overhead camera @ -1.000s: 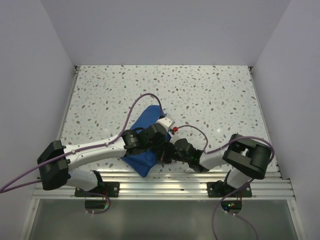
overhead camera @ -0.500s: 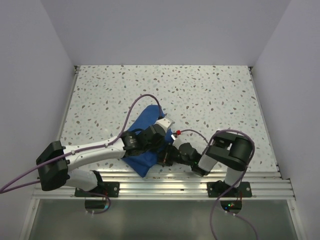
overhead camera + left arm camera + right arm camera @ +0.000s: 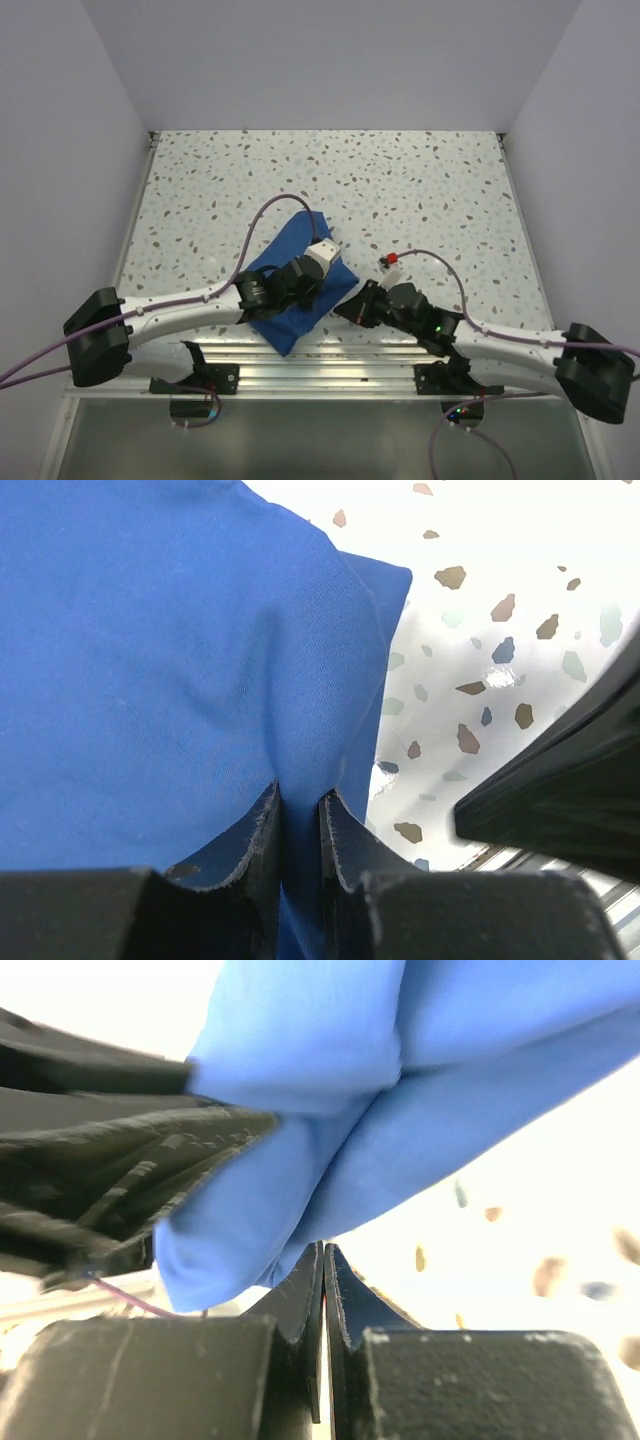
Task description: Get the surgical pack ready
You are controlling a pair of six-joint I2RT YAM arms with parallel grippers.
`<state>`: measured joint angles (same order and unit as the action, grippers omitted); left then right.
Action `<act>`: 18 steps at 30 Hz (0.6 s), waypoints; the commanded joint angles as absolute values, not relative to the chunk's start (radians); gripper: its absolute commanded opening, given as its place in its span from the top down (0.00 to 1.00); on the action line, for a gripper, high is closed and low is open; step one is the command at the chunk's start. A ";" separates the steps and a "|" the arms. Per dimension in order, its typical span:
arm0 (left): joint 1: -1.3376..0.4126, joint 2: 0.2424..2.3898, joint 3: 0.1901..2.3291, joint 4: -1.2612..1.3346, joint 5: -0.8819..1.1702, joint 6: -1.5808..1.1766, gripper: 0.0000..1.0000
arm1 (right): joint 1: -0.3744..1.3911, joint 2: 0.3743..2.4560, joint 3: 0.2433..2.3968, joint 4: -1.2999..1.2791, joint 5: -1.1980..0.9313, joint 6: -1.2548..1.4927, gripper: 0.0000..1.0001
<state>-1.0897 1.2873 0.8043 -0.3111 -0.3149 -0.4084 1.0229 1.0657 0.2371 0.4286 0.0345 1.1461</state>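
Left hand [image 3: 299, 798] clamped on a fold of the blue cloth [image 3: 288, 328]. Right hand [image 3: 323, 1255] clenched at the cloth's 3 o'clock corner; can't tell if it's pinching.

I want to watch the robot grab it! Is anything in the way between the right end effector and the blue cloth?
Nothing visible is. The right end effector, tips closed, sits right against the blue cloth. The left end effector pinches the same cloth off to the side, not in between.

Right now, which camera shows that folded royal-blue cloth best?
The top external view: it shows the whole outline of the royal-blue cloth drape on the speckled table, though the left arm covers part. Both wrist views show only close-up folds.
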 commanded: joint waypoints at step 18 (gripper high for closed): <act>-1.336 1.196 0.608 -0.227 -0.423 -0.639 0.68 | 0.818 0.968 0.528 -0.123 -0.100 0.773 1.00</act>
